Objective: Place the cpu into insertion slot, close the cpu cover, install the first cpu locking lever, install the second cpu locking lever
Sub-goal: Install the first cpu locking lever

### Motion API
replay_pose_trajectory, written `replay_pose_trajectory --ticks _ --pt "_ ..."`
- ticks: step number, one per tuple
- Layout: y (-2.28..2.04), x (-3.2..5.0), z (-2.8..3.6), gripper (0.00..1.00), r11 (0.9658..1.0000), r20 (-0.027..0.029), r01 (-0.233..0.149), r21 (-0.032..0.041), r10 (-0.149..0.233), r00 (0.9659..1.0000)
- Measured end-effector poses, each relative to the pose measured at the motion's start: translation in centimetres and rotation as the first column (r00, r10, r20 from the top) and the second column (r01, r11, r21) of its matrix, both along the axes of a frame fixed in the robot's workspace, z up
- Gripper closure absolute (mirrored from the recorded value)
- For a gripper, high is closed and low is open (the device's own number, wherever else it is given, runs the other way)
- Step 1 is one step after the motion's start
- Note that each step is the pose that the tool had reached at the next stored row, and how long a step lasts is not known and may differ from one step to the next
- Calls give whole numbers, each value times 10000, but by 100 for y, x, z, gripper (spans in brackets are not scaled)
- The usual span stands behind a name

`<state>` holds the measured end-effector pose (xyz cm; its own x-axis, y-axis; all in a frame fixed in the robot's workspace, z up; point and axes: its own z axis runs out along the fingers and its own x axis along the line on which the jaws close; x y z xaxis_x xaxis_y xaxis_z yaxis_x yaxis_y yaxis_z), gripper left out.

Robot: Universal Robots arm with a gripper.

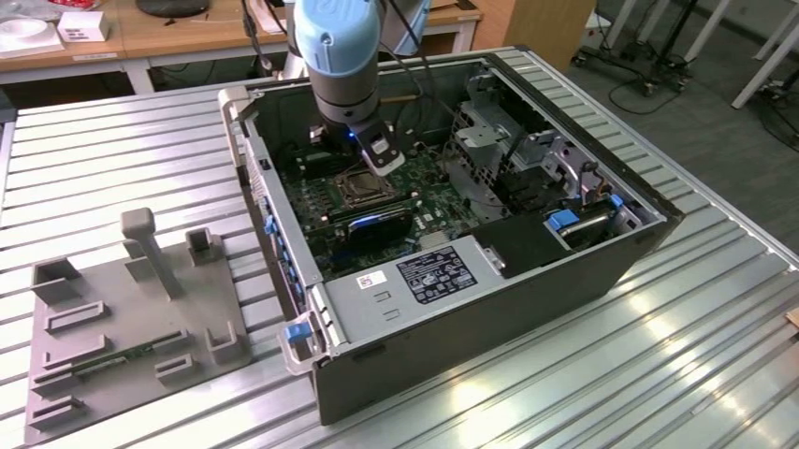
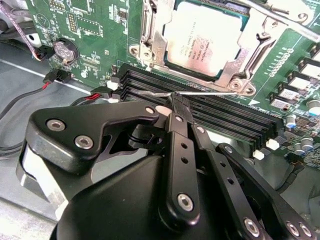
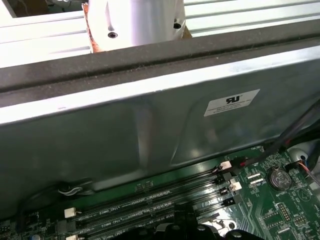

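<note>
From my remote seat, nearest in the second wrist view is the end effector (image 2: 176,102), its black fingers pressed together on a thin silver locking lever (image 2: 200,93), whose long axis runs at an angle to the black memory slots (image 2: 200,107) just under it. Just beyond the slots sits the cpu (image 2: 202,37), lying flat in the insertion slot (image 2: 150,30), its pale face up. The cpu cover (image 2: 252,42) frames it, lying down around the chip; its far edge is cut off, and I cannot tell whether the other lever is latched. In the exterior view the arm (image 1: 340,56) reaches down into the open computer case (image 1: 500,281) on the ribbed metal surface (image 1: 699,374), hiding its own tip over the green motherboard (image 1: 425,201). A grey fixture plate (image 1: 125,327) lies on the exterior view's left, well apart.
</note>
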<state>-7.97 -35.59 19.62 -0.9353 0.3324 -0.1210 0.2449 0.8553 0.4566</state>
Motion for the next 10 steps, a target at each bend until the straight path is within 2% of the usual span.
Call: replay_pose_trajectory --ticks 10 --pt "11 5 -9 89 10000 1 3 0 -3 10000"
